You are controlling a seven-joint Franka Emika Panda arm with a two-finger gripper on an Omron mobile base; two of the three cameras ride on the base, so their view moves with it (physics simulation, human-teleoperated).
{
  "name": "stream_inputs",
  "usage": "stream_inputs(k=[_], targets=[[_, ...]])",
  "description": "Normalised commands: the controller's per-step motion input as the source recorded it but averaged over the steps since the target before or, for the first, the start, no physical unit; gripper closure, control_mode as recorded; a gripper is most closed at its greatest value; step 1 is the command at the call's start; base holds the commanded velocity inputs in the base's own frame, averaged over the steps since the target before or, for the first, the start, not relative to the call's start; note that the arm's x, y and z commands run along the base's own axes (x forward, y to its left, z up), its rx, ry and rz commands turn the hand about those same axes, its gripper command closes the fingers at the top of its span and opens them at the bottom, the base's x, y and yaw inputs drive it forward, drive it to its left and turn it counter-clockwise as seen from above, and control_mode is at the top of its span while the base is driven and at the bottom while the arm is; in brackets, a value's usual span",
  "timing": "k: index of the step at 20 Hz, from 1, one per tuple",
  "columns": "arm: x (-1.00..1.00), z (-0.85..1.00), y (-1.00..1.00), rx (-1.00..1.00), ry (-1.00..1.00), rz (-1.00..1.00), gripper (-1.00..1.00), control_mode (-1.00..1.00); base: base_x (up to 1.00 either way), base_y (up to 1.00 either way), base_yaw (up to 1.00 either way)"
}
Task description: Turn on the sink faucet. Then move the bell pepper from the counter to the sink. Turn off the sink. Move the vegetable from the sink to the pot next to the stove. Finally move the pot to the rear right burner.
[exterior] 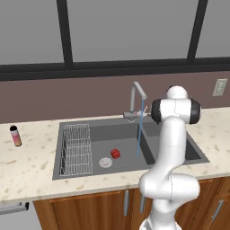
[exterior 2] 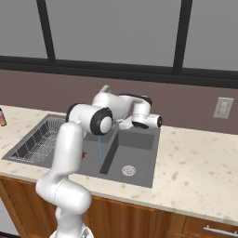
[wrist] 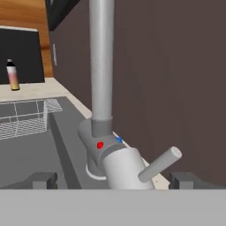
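At far left on the counter (exterior: 27, 166) stands the bottle (exterior: 15, 135). In the sink (exterior: 130, 167), the wire rack (exterior: 76, 149), then the bell pepper (exterior: 115, 153) by the drain, with water running from the sink faucet (exterior: 136, 99). The step in hand looks like shutting it off: push the lever (wrist: 160, 164) squarely (no glancing contact). The gripper (wrist: 113, 180) flanks the faucet base, jaws fully apart, holding nothing.

Beige speckled counter (exterior: 27, 164) spans the lower half of the left base view, wooden cabinets (exterior: 90, 209) below. Dark grey sink (exterior: 60, 173) set into it at center. Pink-and-tan bottle (exterior: 15, 135) stands upright on the counter at left, well apart from the sink.
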Motion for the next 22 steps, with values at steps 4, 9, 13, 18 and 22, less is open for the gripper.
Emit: stream_inputs(k=[4, 9, 13, 18, 22], targets=[[0.22, -0.11, 0.0, 0.0, -0.03, 0.02, -1.0, -1.0, 0.0, 0.0, 0.0], [0.22, -0.09, 0.0, 0.0, -0.03, 0.03, -1.0, -1.0, 0.0, 0.0, 0.0], [0.21, -0.07, 0.0, 0.0, -0.02, 0.03, -1.0, -1.0, 0.0, 0.0, 0.0], [0.2, -0.02, 0.0, 0.0, -0.01, 0.03, -1.0, -1.0, 0.0, 0.0, 0.0], [0.22, -0.03, 0.0, 0.0, 0.0, 0.03, -1.0, -1.0, 0.0, 0.0, 0.0]])
